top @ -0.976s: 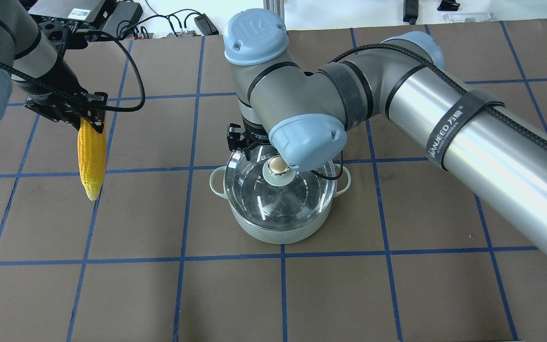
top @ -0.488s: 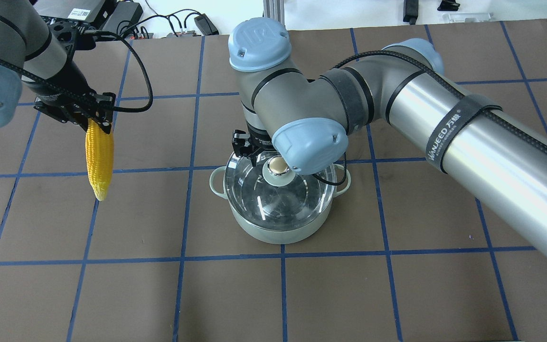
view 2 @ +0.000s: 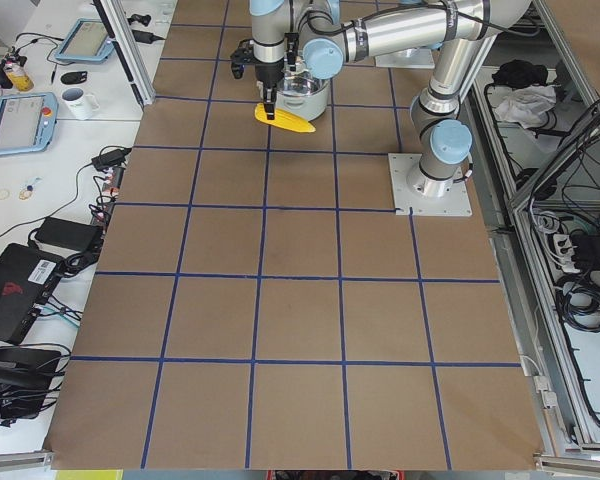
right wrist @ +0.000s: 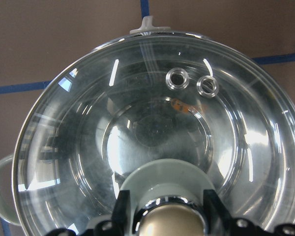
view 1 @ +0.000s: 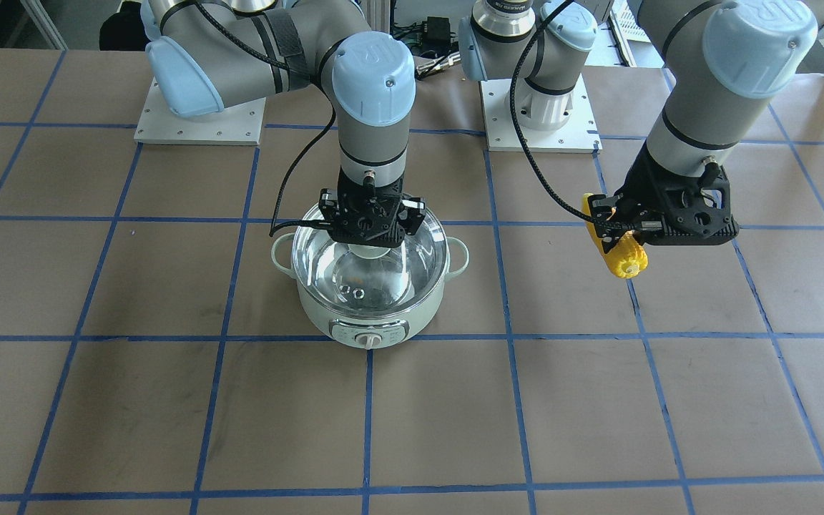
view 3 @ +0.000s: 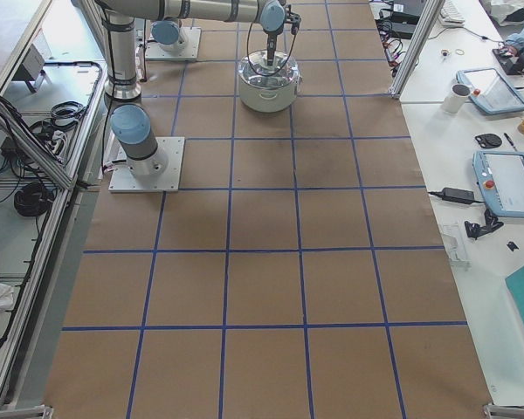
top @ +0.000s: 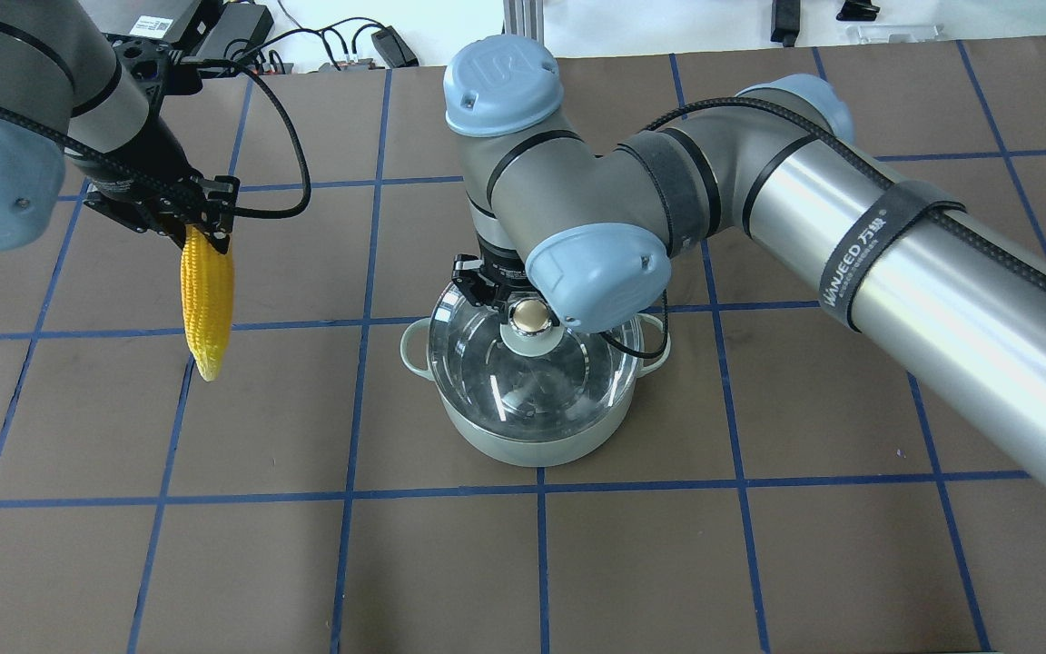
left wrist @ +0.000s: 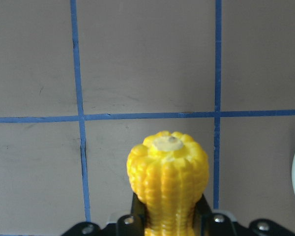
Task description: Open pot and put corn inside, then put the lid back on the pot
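The opening step is only starting: the right pincer (right wrist: pixel 169 219) is standing apart around the knob (top: pixel 530 315) of the lid (top: pixel 532 386), which is covering the pot (view 1: pixel 369 322). The left pincer (top: pixel 207 234), clamped on the corn (top: pixel 207 304), is hanging it at the pot's nine o'clock, seen from the robot's side. Next, I think: squeezing the knob and lifting straight up.

The corn (view 2: pixel 288 121) shows to the side of the pot (view 2: pixel 310 99).

one pot (top: pixel 532 447), one lid (top: pixel 487 363), one corn (top: pixel 207 300)
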`<state>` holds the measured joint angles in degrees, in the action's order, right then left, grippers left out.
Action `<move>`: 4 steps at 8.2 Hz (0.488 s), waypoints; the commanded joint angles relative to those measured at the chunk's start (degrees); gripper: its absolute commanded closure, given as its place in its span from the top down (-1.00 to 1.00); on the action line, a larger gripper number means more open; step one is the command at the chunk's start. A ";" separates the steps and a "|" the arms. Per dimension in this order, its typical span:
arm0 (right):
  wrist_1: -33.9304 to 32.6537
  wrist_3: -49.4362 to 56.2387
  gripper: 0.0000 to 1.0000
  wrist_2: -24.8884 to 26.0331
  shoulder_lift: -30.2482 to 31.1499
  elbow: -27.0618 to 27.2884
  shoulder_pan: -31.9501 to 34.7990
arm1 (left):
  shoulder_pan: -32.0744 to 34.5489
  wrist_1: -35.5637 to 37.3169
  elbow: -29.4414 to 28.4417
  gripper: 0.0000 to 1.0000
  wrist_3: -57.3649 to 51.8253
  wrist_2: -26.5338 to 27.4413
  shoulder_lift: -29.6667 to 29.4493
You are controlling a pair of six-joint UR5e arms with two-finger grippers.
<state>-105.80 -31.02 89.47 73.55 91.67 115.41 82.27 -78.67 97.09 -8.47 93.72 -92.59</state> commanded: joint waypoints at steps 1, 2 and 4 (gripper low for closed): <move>0.25 -0.35 -0.14 -0.17 0.10 0.00 -0.19 | 1.40 0.19 -0.32 -1.00 2.13 -2.29 -0.05; 0.25 -0.35 -0.19 -0.17 0.10 0.00 -0.19 | 2.53 0.19 -0.32 -1.00 3.88 -4.66 -0.05; 0.33 -0.27 -0.20 -0.08 0.45 -0.18 -0.45 | 7.35 -0.07 -0.32 -1.00 7.57 -4.34 -0.05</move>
<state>-105.56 -31.33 89.30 73.71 91.66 115.18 85.76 -78.54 96.80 -4.28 89.83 -92.63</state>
